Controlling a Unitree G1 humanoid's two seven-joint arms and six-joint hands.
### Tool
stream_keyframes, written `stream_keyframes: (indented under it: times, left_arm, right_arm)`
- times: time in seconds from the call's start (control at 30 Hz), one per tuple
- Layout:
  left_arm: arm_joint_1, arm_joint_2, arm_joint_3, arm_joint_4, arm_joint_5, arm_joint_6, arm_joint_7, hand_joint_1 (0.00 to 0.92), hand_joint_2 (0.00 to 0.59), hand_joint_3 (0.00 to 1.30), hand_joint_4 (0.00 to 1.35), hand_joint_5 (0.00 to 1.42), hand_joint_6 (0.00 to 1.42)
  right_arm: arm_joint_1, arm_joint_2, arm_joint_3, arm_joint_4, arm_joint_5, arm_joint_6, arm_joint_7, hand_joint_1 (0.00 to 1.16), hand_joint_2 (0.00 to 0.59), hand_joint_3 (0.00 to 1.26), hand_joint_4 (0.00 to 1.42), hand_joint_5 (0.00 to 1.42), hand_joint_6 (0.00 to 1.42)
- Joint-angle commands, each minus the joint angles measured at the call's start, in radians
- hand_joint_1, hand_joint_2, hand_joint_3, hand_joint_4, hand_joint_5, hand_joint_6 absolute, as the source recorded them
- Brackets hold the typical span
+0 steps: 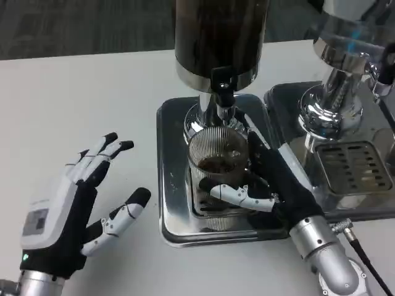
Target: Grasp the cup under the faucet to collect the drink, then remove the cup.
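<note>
Our right hand [271,185] wraps the cup [216,163] from the right, its dark palm against the ribbed glass wall and a white finger curling across the near side. The cup stands on the drip tray [173,185] of the left dispenser [219,43], directly beneath the faucet [223,92], near the middle of the table [80,92]. We see dark liquid low inside the cup, though whether a stream is falling now is too faint to tell. Our left hand [77,203] hovers open at the near left, fingers spread wide, holding nothing and well apart from the tray. To the far right stands a second dispenser [345,68] on its own tray. We judge that we are in the collecting step: the cup is gripped and filling. Next we must keep it upright and steady, then draw it toward us, clear of the faucet, without tipping the drink.
</note>
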Motion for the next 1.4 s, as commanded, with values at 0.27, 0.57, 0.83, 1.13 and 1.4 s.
stream_keyframes:
  times: [0.27, 0.57, 0.83, 1.13, 1.4]
  left_arm:
    - [0.030, 0.011, -0.011, -0.026, -0.011, 0.015, -0.002, 0.000, 0.221, 0.24, 0.10, 0.24, 0.14]
    - [0.030, 0.014, -0.013, -0.028, -0.015, 0.015, -0.006, 0.000, 0.221, 0.24, 0.10, 0.24, 0.14]
    - [0.020, 0.015, -0.017, -0.025, -0.017, 0.014, -0.009, 0.000, 0.221, 0.24, 0.10, 0.24, 0.14]
    - [0.015, 0.019, -0.020, -0.019, -0.021, 0.010, -0.013, 0.000, 0.221, 0.24, 0.10, 0.24, 0.13]
    - [0.008, 0.024, -0.029, -0.010, -0.025, 0.004, -0.015, 0.000, 0.221, 0.24, 0.10, 0.24, 0.13]
  right_arm:
    - [-0.015, 0.028, -0.006, 0.054, 0.002, 0.006, -0.034, 0.95, 0.189, 0.28, 0.43, 0.48, 0.64]
    - [-0.010, 0.036, -0.010, 0.033, -0.023, -0.015, -0.104, 0.99, 0.191, 0.36, 0.51, 0.56, 0.71]
    - [0.003, 0.034, -0.013, -0.013, -0.060, -0.018, -0.163, 1.04, 0.198, 0.40, 0.50, 0.63, 0.83]
    - [0.033, 0.029, -0.017, -0.075, -0.096, -0.019, -0.216, 1.07, 0.197, 0.42, 0.50, 0.66, 0.90]
    - [0.073, 0.023, -0.016, -0.133, -0.136, -0.006, -0.256, 1.08, 0.201, 0.42, 0.50, 0.66, 0.92]
